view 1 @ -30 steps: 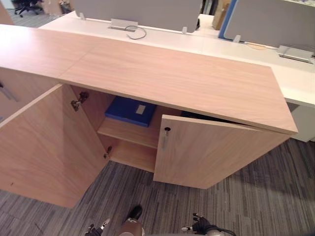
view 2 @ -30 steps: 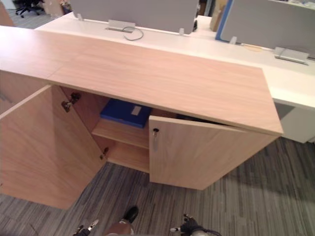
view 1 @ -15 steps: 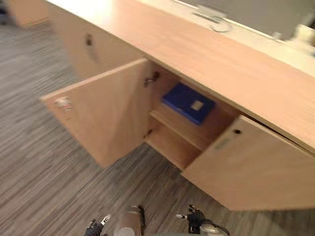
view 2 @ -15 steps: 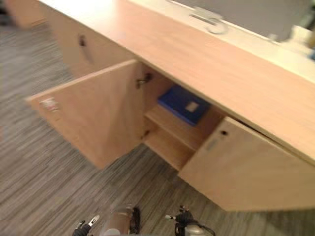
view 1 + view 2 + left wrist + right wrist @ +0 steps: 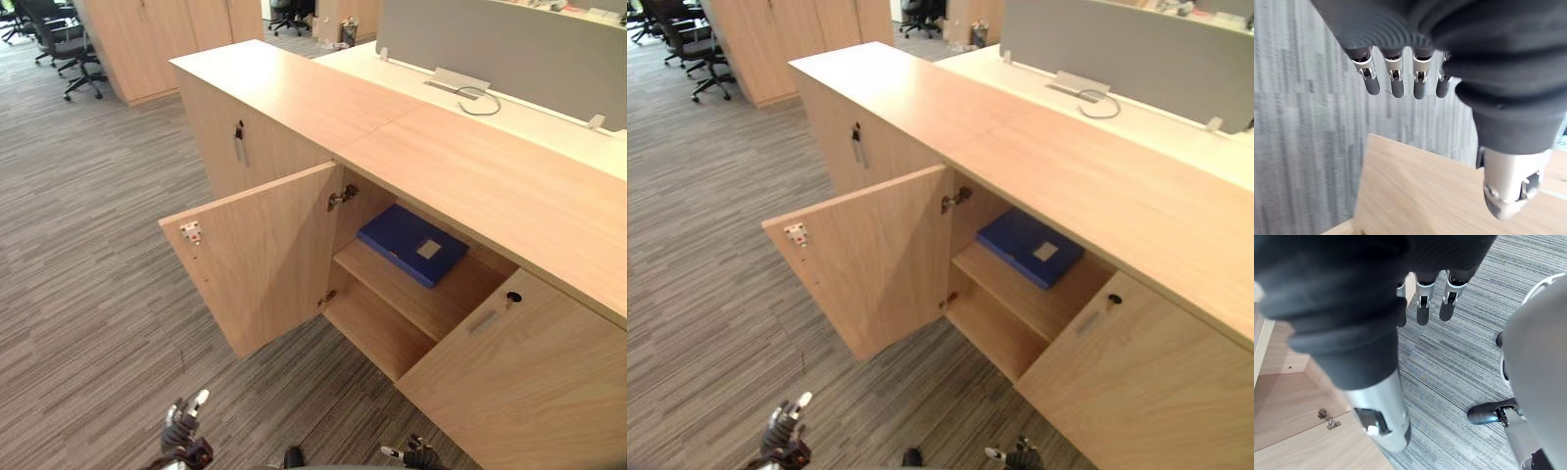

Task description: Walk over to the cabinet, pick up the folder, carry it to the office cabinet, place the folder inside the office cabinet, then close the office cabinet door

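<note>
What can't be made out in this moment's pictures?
- Right half of the light wooden cabinet: hidden in both eye views by its right door.
- Blue flat folder on the upper shelf: its label is too small to read.
- Left hand and right hand: cut off by the eye views' lower edge.

I see grey striped carpet (image 5: 88,255) across the floor, with black office chairs (image 5: 61,44) standing at its far left corner. A white bench (image 5: 549,122) carries a grey partition screen (image 5: 500,49) along its far edge, with a grey cable hatch (image 5: 458,80) just before it.
</note>
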